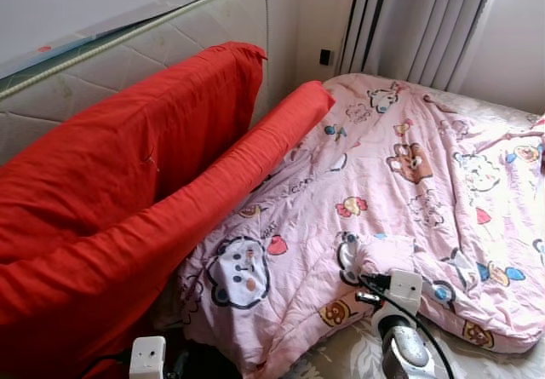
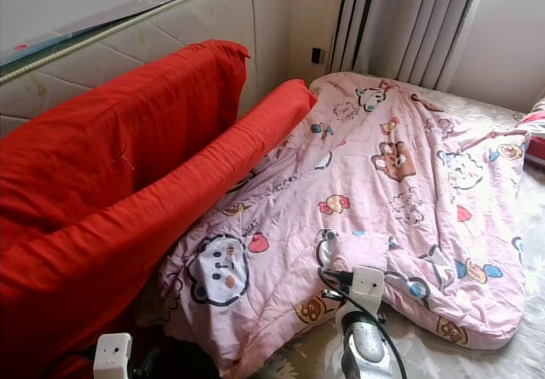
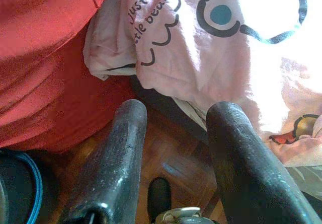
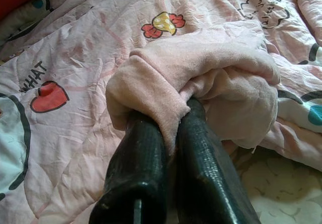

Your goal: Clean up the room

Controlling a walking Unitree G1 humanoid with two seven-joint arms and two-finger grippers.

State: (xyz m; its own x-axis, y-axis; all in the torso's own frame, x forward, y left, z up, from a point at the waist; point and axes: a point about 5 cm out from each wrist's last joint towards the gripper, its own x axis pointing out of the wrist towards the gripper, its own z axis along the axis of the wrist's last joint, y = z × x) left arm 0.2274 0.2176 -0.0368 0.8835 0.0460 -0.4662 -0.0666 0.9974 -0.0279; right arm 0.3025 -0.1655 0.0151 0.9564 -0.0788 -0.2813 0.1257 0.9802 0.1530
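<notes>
Right gripper [image 4: 168,133] clamped on a pink cloth [image 4: 201,78], bunched on the cartoon quilt [image 1: 409,192] near the bed's front edge. Risk: thin pinch, cloth may slip or drag the quilt if lifted. Left gripper [image 3: 173,148] fingers apart, low beside red cushions [image 1: 128,192]; its wrist view reveals wood floor [image 3: 176,168] under the quilt edge

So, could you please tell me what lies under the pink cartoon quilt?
Under the pink cartoon quilt, a pale floral mattress shows at the near edge. The rest is covered.
</notes>
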